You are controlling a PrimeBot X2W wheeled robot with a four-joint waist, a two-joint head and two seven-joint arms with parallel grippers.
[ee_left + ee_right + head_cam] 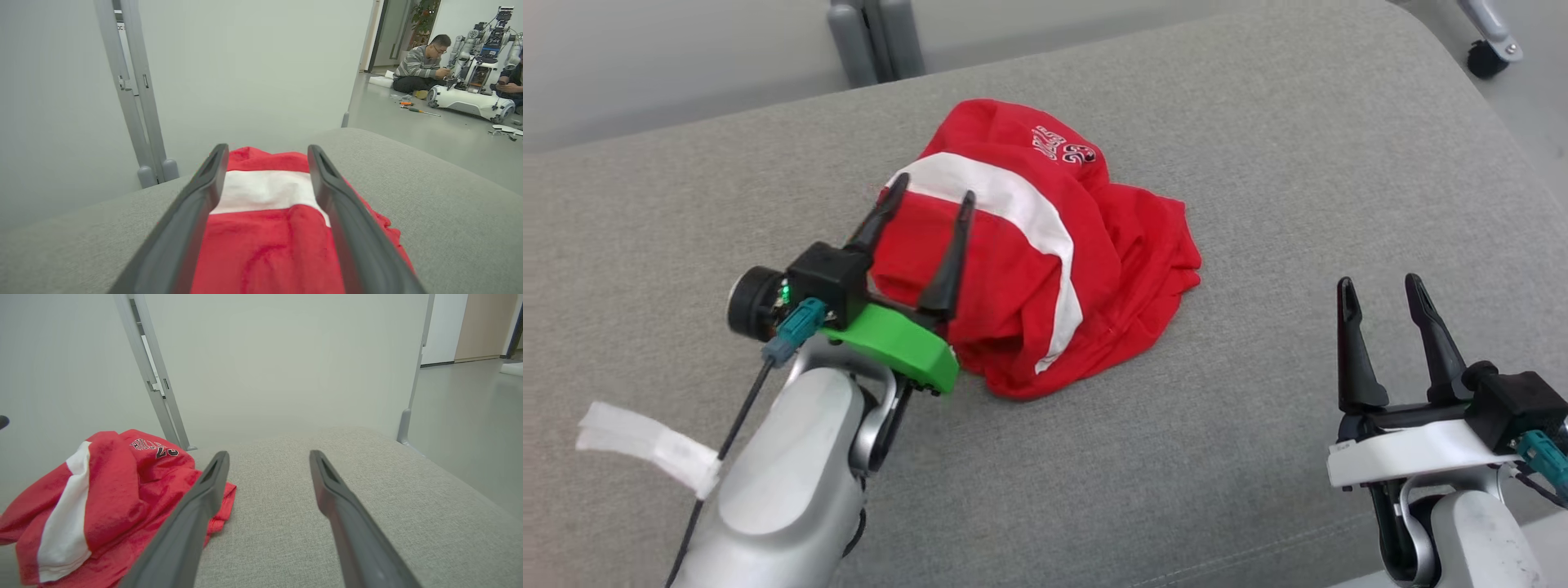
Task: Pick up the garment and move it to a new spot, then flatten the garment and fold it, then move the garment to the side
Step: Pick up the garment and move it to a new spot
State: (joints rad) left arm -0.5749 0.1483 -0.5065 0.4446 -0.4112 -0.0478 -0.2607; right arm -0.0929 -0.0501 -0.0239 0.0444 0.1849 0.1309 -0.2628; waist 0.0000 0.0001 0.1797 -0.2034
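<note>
A crumpled red garment (1094, 245) with a white stripe and dark lettering lies heaped on the grey cushion (1298, 163). My left gripper (931, 196) is open just above the heap's left part, fingers spread over the white stripe. In the left wrist view the garment (265, 237) lies between and under my left gripper (265, 153). My right gripper (1380, 286) stands open over bare cushion, well to the right of the garment. In the right wrist view the garment (102, 498) lies left of my right gripper (269, 455), nothing between the fingers.
Grey metal posts (874, 41) stand behind the cushion's far edge, and a caster (1490, 57) at the top right. A white tape strip (645, 441) hangs from my left forearm. A seated person (421, 65) works on another robot (474, 73) across the floor.
</note>
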